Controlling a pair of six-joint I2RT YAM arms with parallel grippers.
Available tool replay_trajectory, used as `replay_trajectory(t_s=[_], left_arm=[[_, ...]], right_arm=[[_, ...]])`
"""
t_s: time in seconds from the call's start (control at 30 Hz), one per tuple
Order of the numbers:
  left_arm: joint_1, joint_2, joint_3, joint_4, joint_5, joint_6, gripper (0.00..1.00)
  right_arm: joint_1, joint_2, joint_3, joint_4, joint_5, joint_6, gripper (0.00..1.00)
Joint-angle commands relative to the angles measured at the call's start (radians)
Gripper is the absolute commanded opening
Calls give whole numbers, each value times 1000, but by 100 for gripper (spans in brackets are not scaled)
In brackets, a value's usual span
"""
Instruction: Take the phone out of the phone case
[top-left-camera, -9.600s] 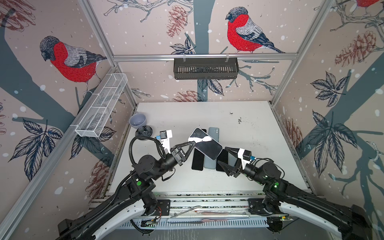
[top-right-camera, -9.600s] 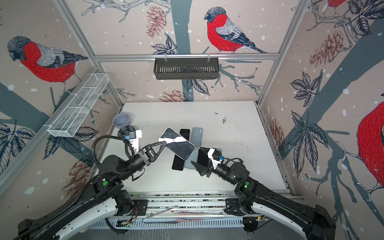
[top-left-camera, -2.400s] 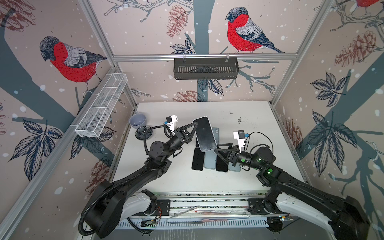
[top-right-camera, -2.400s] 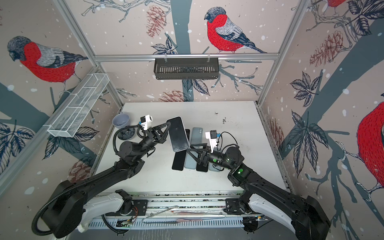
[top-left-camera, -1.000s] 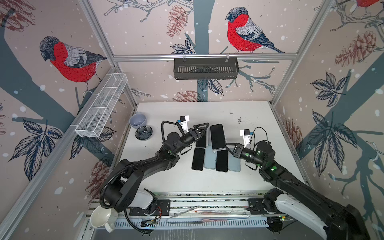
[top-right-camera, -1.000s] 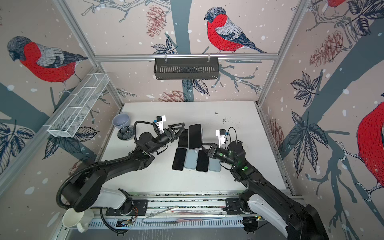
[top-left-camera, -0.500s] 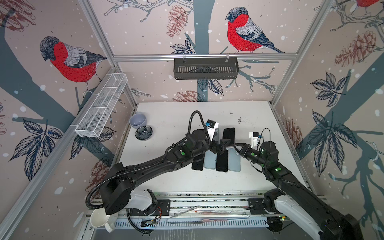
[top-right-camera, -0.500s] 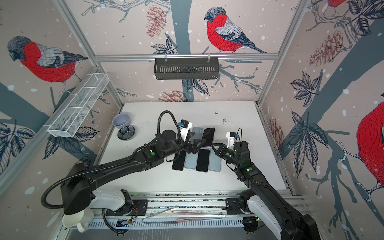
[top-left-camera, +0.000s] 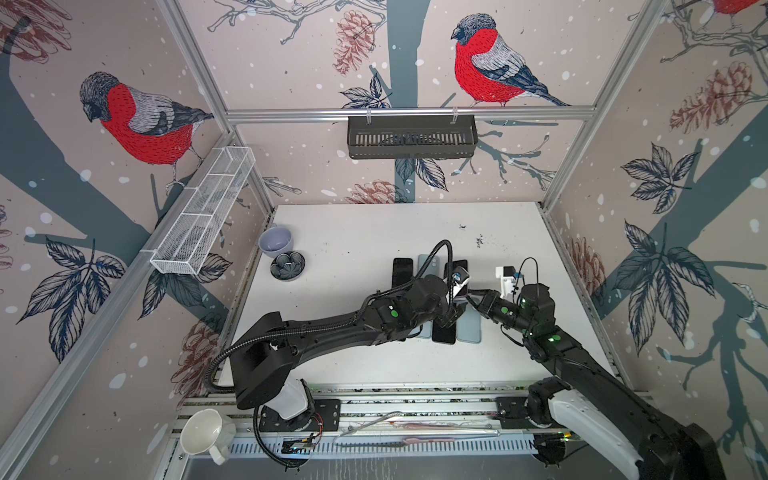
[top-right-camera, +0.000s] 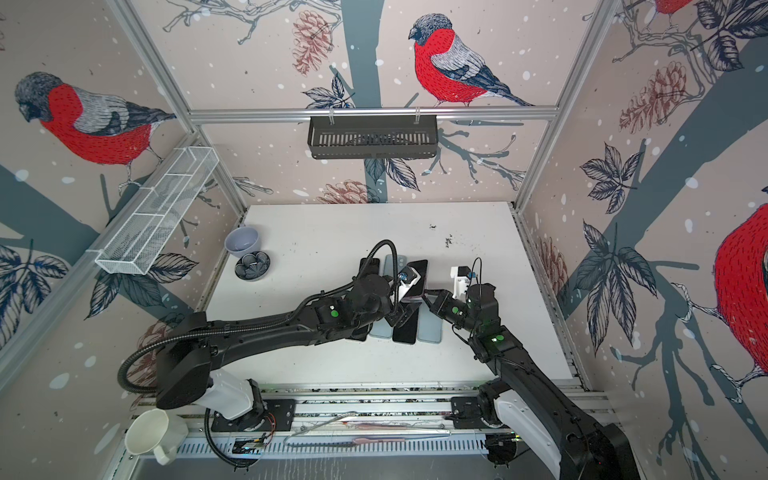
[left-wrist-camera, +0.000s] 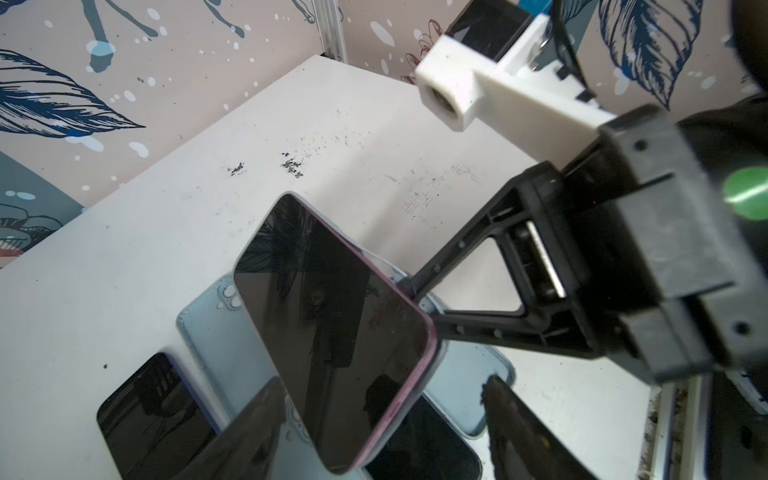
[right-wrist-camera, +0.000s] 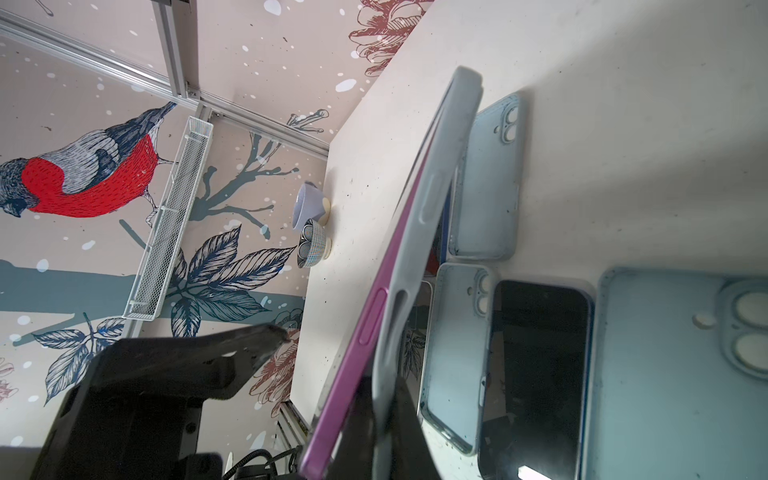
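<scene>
A purple-edged phone (left-wrist-camera: 328, 324) with a dark screen hangs tilted above the table, still sitting in its grey-blue phone case (right-wrist-camera: 432, 199). My right gripper (right-wrist-camera: 384, 419) is shut on the case's rim at one end, where the rim stands peeled away from the phone's purple edge (right-wrist-camera: 365, 332). In both top views the phone (top-left-camera: 460, 264) (top-right-camera: 417, 270) shows between the two arms. My left gripper (left-wrist-camera: 380, 390) is open, one finger on each side of the phone's lower end and apart from it. The right gripper's tip (top-left-camera: 469, 296) meets the phone from the right.
Under the held phone lie other phones and light blue cases in two rows: a black phone (top-left-camera: 402, 270), a blue case (top-left-camera: 469, 328), a black phone (top-left-camera: 444, 332). Two bowls (top-left-camera: 276, 241) (top-left-camera: 287, 266) sit at the back left. A white mug (top-left-camera: 203, 432) stands off the front edge.
My left arm has reached across to the right and brought its fingers round the phone's lower end, with the jaws much wider. The right gripper keeps its hold on the case.
</scene>
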Motion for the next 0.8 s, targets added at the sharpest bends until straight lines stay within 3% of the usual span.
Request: replay_trajectory(t_s=[0.0, 0.2, 0.5, 0.77], left_arm=[[-1, 22, 19, 16, -31, 36, 72], [-2, 47, 32, 44, -105, 49, 63], [-23, 101, 62, 60, -141, 94, 38], [-89, 142, 70, 114, -251, 169, 18]], right_arm=[[3, -14, -3, 71, -22, 3, 0], [9, -29, -12, 72, -28, 3, 0], [13, -76, -19, 45, -30, 5, 0], [11, -91, 3, 13, -33, 8, 0]])
